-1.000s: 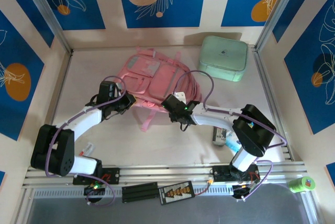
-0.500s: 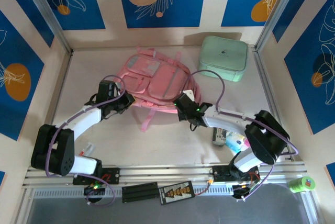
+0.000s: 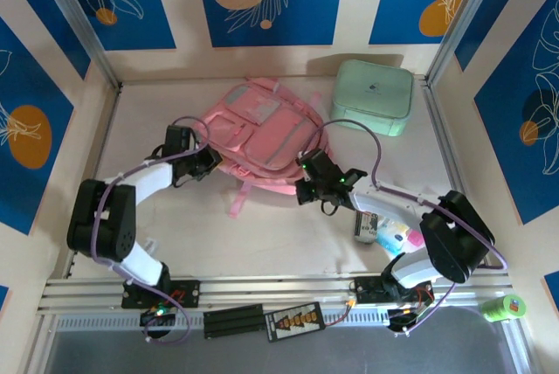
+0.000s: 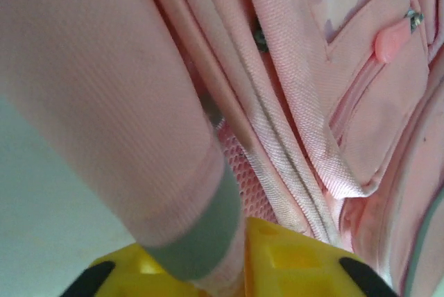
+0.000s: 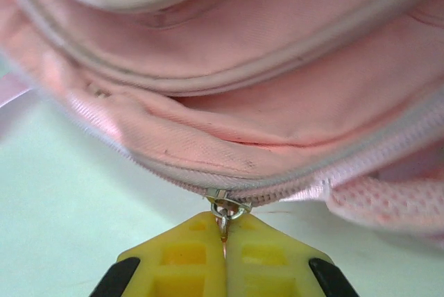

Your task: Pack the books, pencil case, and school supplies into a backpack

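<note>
The pink backpack [image 3: 262, 129] lies flat at the middle back of the table. My right gripper [image 3: 306, 183] is at its near right edge. In the right wrist view the yellow fingers [image 5: 187, 259] are shut on the small metal zipper pull [image 5: 225, 208] of the backpack's side zipper [image 5: 333, 172]. My left gripper [image 3: 206, 162] is at the backpack's near left corner. In the left wrist view a pink strap with a grey-green end [image 4: 201, 231] runs down between the two yellow fingers [image 4: 298, 255], which are opening. The books and pencil case are out of view.
A mint-green rounded box [image 3: 374, 97] stands at the back right. A few small school supplies [image 3: 377, 230] lie beside the right arm, and a pen [image 3: 146, 247] lies by the left arm's base. A loose pink strap [image 3: 238, 204] trails toward the front.
The right gripper has closed on the zipper pull. The backpack has shifted and turned toward the back. The left arm has shifted a little.
</note>
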`<state>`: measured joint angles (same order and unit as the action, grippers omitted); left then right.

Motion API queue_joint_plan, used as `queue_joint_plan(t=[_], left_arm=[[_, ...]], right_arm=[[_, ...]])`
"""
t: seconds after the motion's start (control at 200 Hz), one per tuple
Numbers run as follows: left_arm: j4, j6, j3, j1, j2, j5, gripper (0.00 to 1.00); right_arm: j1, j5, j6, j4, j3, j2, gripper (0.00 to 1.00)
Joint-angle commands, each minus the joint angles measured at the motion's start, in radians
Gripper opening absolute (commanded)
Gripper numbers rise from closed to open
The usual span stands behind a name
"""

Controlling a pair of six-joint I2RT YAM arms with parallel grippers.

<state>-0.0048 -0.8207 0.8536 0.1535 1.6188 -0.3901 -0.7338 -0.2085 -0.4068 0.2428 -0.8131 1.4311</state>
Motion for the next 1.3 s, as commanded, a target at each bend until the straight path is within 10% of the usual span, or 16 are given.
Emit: queue_joint_plan(t=[0.0, 0.43, 0.725, 1.295], left_arm=[[0.043, 0.087, 0.047, -0.031, 0.030, 0.004, 0.30], [-0.033, 0.035, -0.207, -0.097, -0.279, 0.112, 0.71], [0.186, -0.248, -0.358, -0.035, -0.400, -0.100, 0.73], [0.368, -0.399, -0.411, 0.103, -0.286, -0.043, 0.62]], right_arm=[[-0.030, 0.266, 0.011, -0.097, -0.057, 0.029, 0.00], [-0.158, 0.238, -0.097, -0.144, -0.343, 0.309, 0.00], [-0.186, 0.259, -0.107, -0.103, -0.433, 0.385, 0.00], [-0.225, 0.245, -0.122, -0.038, -0.443, 0.402, 0.00]])
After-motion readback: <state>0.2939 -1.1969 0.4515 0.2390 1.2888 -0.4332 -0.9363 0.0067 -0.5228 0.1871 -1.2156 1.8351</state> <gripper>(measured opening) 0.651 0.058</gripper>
